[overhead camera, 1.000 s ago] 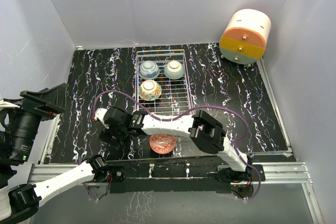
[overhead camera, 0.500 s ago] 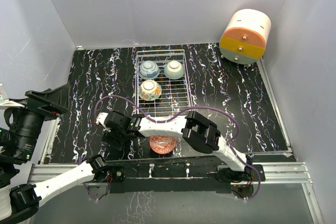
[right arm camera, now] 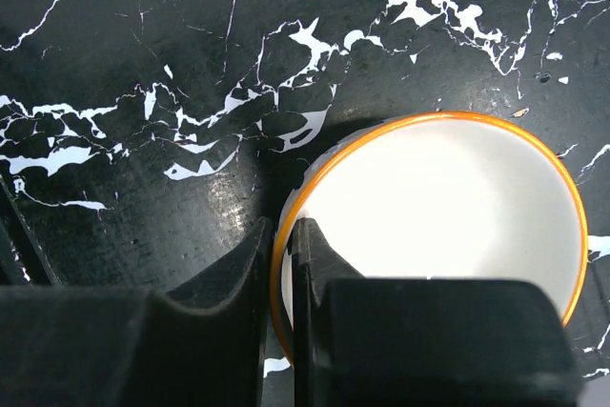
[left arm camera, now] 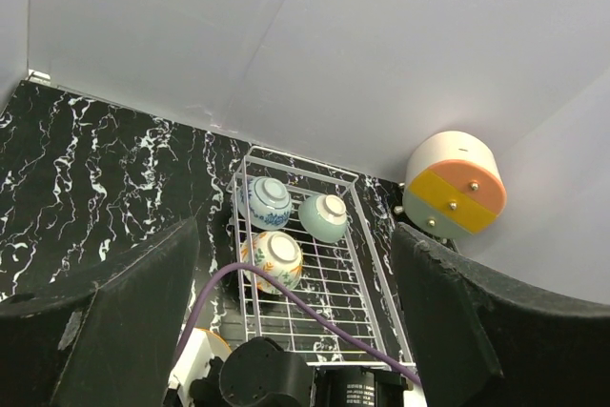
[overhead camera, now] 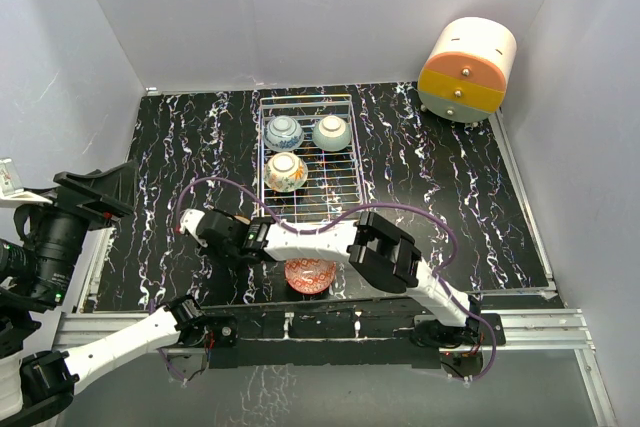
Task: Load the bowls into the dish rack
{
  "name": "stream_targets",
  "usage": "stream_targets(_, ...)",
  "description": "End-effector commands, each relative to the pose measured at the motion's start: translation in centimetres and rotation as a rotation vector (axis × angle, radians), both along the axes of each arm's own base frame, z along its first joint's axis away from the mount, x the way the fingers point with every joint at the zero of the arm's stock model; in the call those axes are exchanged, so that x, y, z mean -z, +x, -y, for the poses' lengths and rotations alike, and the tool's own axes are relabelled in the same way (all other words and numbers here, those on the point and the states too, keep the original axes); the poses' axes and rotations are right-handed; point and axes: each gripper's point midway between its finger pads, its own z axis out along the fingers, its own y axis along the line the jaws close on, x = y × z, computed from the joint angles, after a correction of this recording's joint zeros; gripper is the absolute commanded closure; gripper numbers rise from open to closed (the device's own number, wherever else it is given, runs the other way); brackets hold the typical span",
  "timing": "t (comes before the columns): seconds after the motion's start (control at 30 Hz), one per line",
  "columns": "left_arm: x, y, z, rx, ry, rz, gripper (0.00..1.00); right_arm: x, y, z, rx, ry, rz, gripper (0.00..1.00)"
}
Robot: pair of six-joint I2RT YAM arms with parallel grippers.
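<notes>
Three bowls stand upside down at the far end of the dish rack (overhead camera: pixel 340 197): a blue-white one (overhead camera: pixel 284 132), a pale mint one (overhead camera: pixel 331 132) and a leafy one (overhead camera: pixel 286 172). A red patterned bowl (overhead camera: pixel 310 274) sits upright on the table near the front edge. My right gripper (right arm camera: pixel 283 226) is shut on the orange-edged rim of a cream bowl (right arm camera: pixel 438 216), one finger inside and one outside. From above, the right gripper (overhead camera: pixel 208 237) hides that bowl at the front left. My left gripper (left arm camera: pixel 291 235) is open, held high at the left, looking down on the rack (left arm camera: pixel 334 293).
A cream-and-orange cylindrical drawer unit (overhead camera: pixel 467 69) stands at the back right corner. A purple cable (overhead camera: pixel 300 222) arcs over the rack's near end. White walls close in the black marbled table (overhead camera: pixel 450 197) on three sides.
The right gripper's jaws have gone from wide open to shut on the cream bowl's rim. The left arm has barely shifted.
</notes>
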Motion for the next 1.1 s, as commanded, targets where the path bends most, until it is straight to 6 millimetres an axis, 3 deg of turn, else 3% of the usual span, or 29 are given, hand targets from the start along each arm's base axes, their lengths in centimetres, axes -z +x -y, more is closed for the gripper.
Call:
stream_targets(0.0,-0.2,-0.1,-0.2,0.0,-0.008,0.008,0.2,-1.0,-0.1,-0.6,0.003,0.033,0.004,0.92)
stream_targets(0.1,-0.2,-0.2,-0.3,-0.002,-0.011,0.007,0.2,-2.7,-0.9,-1.2,-0.028,0.082,-0.022,0.92)
stream_targets(0.17,-0.2,-0.2,-0.3,-0.001,-0.013,0.008,0.2,-5.0,-1.9,-1.9,-0.075,0.147,-0.056,0.92)
stream_targets(0.33,-0.3,-0.3,-0.4,-0.003,-0.013,0.009,0.2,-13.0,-5.5,-2.9,-0.218,0.369,-0.15,0.92)
stream_targets(0.47,-0.4,-0.3,-0.5,-0.008,-0.011,0.01,0.2,-19.9,-6.8,-1.7,-0.271,0.551,-0.198,0.92)
stream_targets(0.53,-0.5,-0.3,-0.5,-0.008,-0.012,0.014,0.2,-22.4,-6.8,-0.6,-0.284,0.629,-0.237,0.92)
stream_targets(0.73,-0.5,0.0,-0.2,-0.007,0.001,0.012,0.2,-29.4,-4.0,4.7,-0.303,0.884,-0.339,0.92)
stream_targets(0.8,-0.5,0.0,-0.1,-0.007,0.005,0.009,0.2,-30.7,-2.4,6.6,-0.275,0.939,-0.332,0.92)
stream_targets(0.9,-0.6,0.1,0.0,-0.003,0.004,0.01,0.2,-31.3,0.2,8.9,-0.21,0.973,-0.316,0.92)
stream_targets(1.07,-0.6,0.3,0.4,0.003,0.007,0.004,0.2,-29.6,4.4,11.9,-0.106,1.0,-0.36,0.92)
